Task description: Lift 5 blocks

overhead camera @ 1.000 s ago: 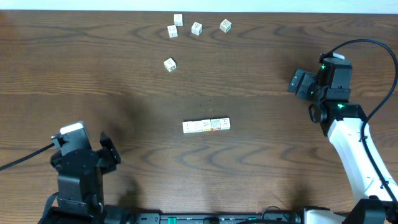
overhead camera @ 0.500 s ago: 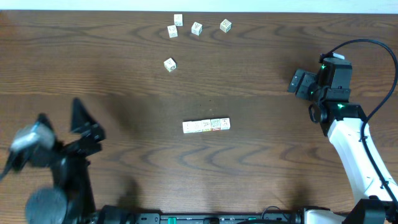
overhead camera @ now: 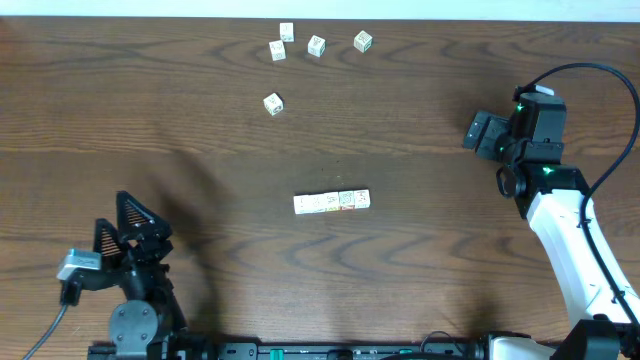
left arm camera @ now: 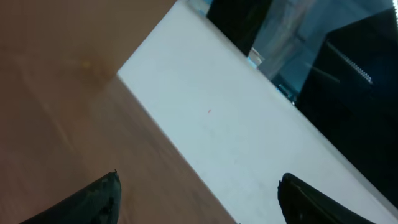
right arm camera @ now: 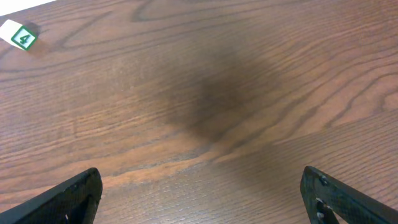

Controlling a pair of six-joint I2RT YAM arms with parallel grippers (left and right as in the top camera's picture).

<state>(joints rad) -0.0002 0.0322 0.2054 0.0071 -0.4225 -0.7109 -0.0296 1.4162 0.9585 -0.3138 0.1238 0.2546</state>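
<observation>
Blocks (overhead camera: 332,201), tiny cream-white cubes with printed faces, lie end to end in a short touching row near the middle of a dark wood-grain desk (overhead camera: 450,260). One face shows a red mark, and the number in the row cannot be told. Five loose blocks (overhead camera: 316,45) sit near the far edge, four clustered and a fifth block (overhead camera: 273,103) set apart, nearer the row. The right wrist view catches a corner block (right arm camera: 18,35) bearing a green-framed 4. The left gripper (overhead camera: 122,226) stands at the near left, jaws apart and empty. The right gripper (overhead camera: 478,133) hovers at the right side, jaws wide apart, well apart from every block.
</observation>
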